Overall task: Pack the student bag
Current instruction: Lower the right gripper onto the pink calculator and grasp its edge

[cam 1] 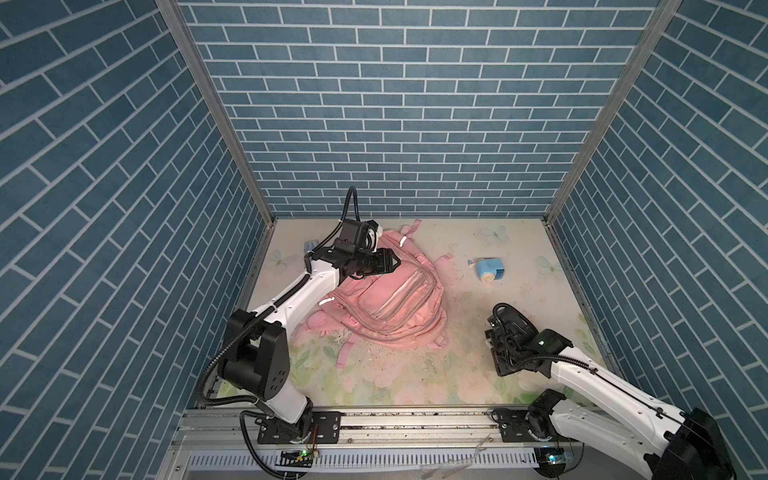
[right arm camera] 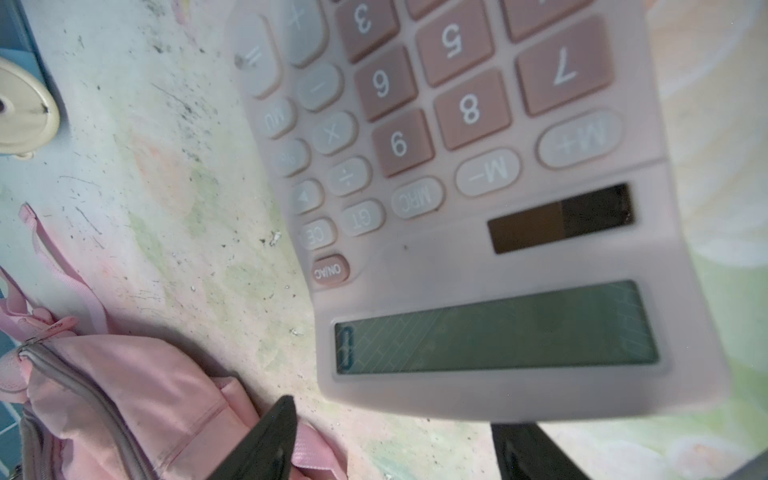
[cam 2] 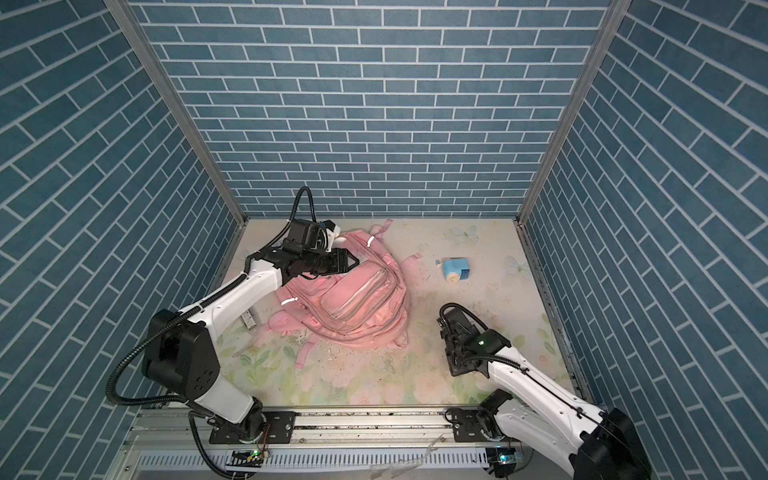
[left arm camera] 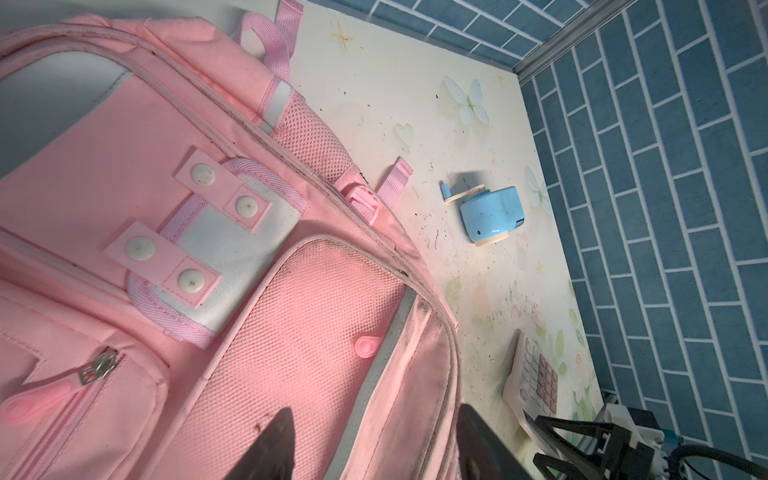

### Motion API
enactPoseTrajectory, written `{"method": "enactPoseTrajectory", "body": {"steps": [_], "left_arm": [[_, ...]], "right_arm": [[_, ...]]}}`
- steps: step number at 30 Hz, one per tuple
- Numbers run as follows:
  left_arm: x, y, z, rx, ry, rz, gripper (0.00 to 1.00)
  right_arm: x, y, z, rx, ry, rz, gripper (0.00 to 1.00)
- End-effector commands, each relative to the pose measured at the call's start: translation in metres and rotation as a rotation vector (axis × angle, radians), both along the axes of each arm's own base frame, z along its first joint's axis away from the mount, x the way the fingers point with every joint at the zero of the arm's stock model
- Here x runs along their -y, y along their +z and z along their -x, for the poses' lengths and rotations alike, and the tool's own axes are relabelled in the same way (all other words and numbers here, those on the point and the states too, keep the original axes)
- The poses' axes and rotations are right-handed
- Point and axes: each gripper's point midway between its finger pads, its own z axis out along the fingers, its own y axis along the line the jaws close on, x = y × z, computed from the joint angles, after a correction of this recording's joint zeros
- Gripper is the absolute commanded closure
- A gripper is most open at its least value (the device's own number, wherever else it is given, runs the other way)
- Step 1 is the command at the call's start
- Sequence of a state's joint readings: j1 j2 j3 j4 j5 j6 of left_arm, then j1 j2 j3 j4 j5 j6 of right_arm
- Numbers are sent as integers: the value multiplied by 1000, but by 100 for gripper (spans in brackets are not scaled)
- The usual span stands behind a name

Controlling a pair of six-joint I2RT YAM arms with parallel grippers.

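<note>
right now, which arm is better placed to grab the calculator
Right. The right gripper is open right at the calculator, which fills its wrist view. The left gripper hovers open over the student bag, farther from the calculator.

Bag: pink, soft, lying flat front-up, silver reflective strips showing, straps splayed loose. Sits near the sharpener, on its left in both top views.

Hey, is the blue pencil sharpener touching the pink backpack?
Apart. In a top view the blue pencil sharpener sits to the right of the pink backpack, with a strip of bare table plainly showing between them.
</note>
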State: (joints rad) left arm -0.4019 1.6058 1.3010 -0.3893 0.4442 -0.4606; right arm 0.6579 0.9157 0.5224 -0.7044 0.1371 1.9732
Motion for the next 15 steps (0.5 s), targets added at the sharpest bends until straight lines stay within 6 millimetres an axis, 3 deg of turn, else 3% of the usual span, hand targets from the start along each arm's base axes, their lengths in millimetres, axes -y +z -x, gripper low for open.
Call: {"method": "enactPoseTrajectory", "body": {"steps": [1, 5, 15], "left_arm": [[5, 7, -2, 5, -12, 9, 37], [6, 5, -2, -2, -16, 6, 37], [9, 4, -1, -13, -32, 15, 37]], "right_arm": [[15, -9, 8, -48, -238, -25, 25], [19, -16, 9, -58, -253, -5, 26], [33, -20, 8, -66, -215, 106, 44]]}}
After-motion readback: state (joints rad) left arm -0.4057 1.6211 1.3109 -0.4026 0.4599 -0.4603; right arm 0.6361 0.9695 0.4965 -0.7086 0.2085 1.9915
